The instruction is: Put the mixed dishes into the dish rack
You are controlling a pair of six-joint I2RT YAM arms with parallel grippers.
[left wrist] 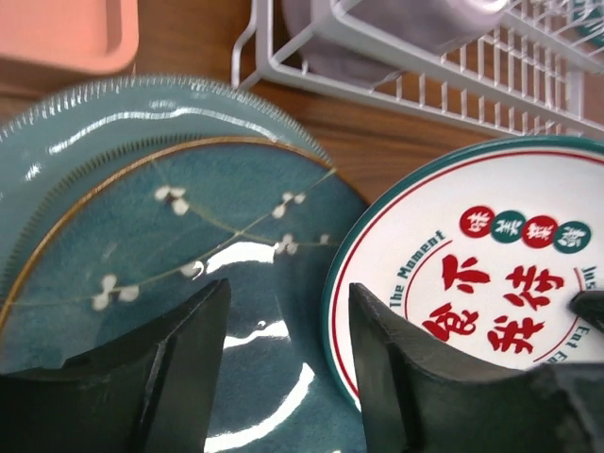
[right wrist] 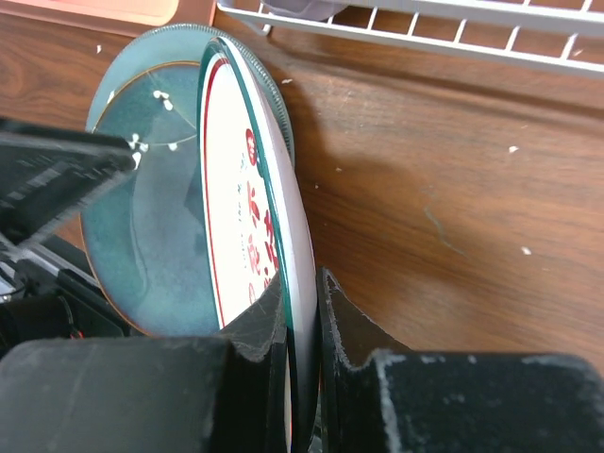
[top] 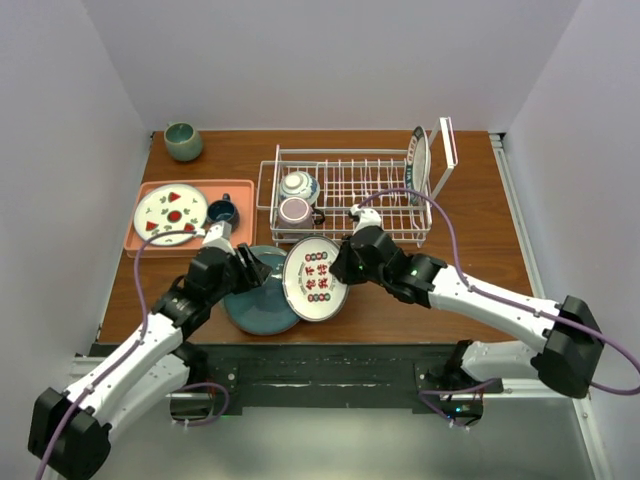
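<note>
Right wrist: claw (right wrist: pixel 300 294) on lettered plate (right wrist: pixel 241 189)

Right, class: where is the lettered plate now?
Top view, centre: the lettered plate, held tilted by the right gripper, overlaps the teal plate, before the dish rack.

The white plate (left wrist: pixel 481 274) reads "The Moment" beside red characters.

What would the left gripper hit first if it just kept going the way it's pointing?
Probably the teal plate: the open left gripper points at its glazed face, which fills the gap between the fingers. The rim of the white plate is close beside it, so depth leaves doubt.
</note>
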